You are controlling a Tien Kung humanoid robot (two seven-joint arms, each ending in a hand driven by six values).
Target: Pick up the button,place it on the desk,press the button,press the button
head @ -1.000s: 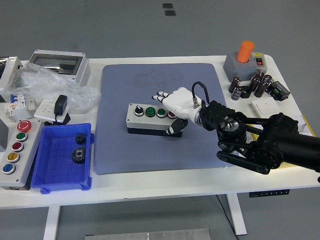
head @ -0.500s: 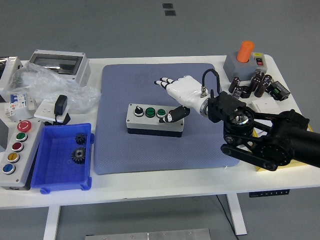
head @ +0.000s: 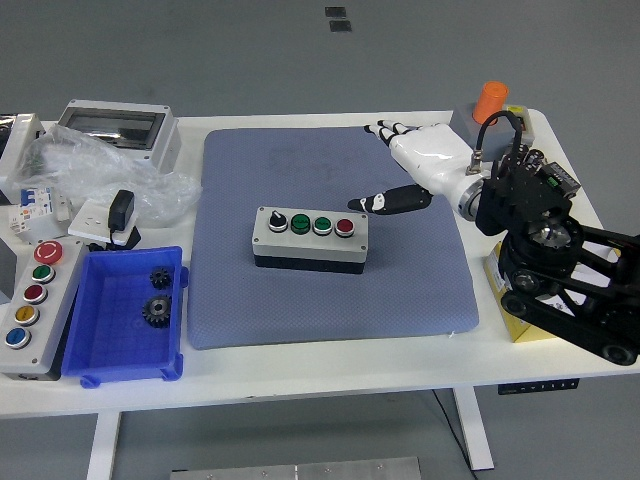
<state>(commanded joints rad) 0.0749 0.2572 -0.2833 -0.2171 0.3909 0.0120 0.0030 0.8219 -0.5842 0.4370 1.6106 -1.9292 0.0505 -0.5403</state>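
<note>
A grey button box [head: 310,238] with a black base lies on the blue-grey mat [head: 300,300]. Its top carries a black-and-white selector knob, two green buttons and a red button [head: 344,226] at the right end. My right hand [head: 405,165], white with black fingertips, hovers to the upper right of the box, above the mat's right part. Its fingers are spread and hold nothing; the thumb [head: 385,202] points left toward the box without touching it. My left arm is not seen.
A blue bin [head: 100,330] with two black gears sits at the front left, beside a grey multi-button panel [head: 30,300]. An enclosure, plastic bags and a black adapter crowd the far left. An orange-knobbed grey box [head: 485,120] and dark capacitors stand far right.
My right hand has lifted off the box's red-button end and drawn back up and to the right, clear of the box. The box has not moved.
</note>
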